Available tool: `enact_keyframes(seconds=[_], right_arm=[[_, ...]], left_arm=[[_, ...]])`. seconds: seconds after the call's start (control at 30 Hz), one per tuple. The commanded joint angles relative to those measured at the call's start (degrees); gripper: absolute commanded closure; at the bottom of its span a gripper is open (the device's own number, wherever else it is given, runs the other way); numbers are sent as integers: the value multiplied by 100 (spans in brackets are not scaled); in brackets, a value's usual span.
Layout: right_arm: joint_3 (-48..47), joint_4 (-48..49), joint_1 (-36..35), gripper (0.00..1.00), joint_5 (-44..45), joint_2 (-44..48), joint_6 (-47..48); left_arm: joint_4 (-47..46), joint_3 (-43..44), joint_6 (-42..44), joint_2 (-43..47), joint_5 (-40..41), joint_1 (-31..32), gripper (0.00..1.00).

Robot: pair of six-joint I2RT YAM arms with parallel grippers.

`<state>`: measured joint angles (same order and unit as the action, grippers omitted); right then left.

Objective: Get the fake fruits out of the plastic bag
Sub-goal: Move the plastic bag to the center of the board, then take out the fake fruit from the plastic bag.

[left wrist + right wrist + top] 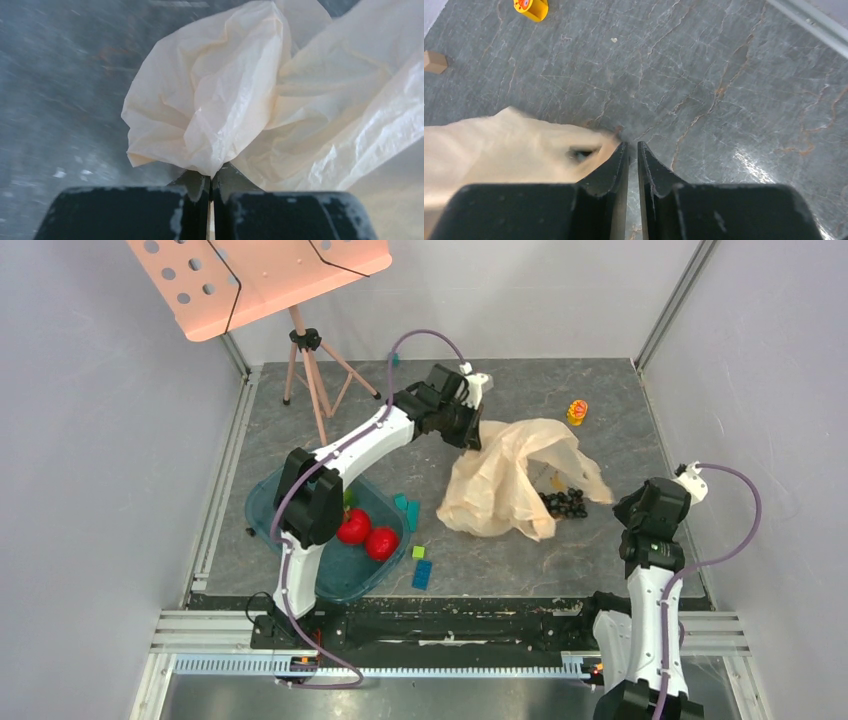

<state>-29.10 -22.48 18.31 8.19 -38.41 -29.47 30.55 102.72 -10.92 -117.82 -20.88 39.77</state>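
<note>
From above, we see the left gripper [474,438] meeting the top of the crinkly translucent peach-beige plastic bag [500,490], which stands lifted like a tent on the grey marbled table [560,385]. The fingers are too small here to judge. A bunch of small dark purple-black grapes [565,504] lies at the bag's right-hand mouth, partly under the film, so we cannot tell whether all of it is outside. Two glossy red apple-like balls [353,527] sit touching in the teal translucent tray [335,585], whose far-left part the left arm's elbow covers. Small teal, green and blue blocks [423,574] lie by the tray's right edge, and a tiny yellow-orange toy [577,412] stands beyond the bag. A peach perforated music stand [260,280] is cut off at the top. The right arm's wrist hides its own fingers. In the left wrist view, the black fingers are pressed together on a fold of the bag, and the table behind is blurred. In the right wrist view, the right gripper [633,146] stands slightly apart (a thin slit, bare table showing through) with nothing in it. The bag's blurred edge lies just beside one finger, with a dark smudge we cannot identify.
</note>
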Motion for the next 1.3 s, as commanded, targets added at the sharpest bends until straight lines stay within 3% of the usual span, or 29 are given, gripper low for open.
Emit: enact_keyframes(seconds=[0.0,0.13,0.23,0.53,0.9,1.27], right_arm=[[267,514,248,86,-774,-230,0],[596,835,608,85,-1518,-463,-66],[794,1092,858,84,-2044,-637,-67],[1213,2405,912,60,-3465,-1989,-517],[1693,3881,910,50,-3531,-2653,-1654],[1783,4843,873,47,-3421,-3427,-2524]], left_arm=[[489,973,914,-491,74,-162,98],[827,1824,1083,-1073,17,-162,98],[874,1941,1079,-1242,-106,-162,98],[648,1610,974,-1226,-249,-145,98],[496,1357,948,-1103,-241,-145,98],[479,1365,947,-1138,-311,-93,98]])
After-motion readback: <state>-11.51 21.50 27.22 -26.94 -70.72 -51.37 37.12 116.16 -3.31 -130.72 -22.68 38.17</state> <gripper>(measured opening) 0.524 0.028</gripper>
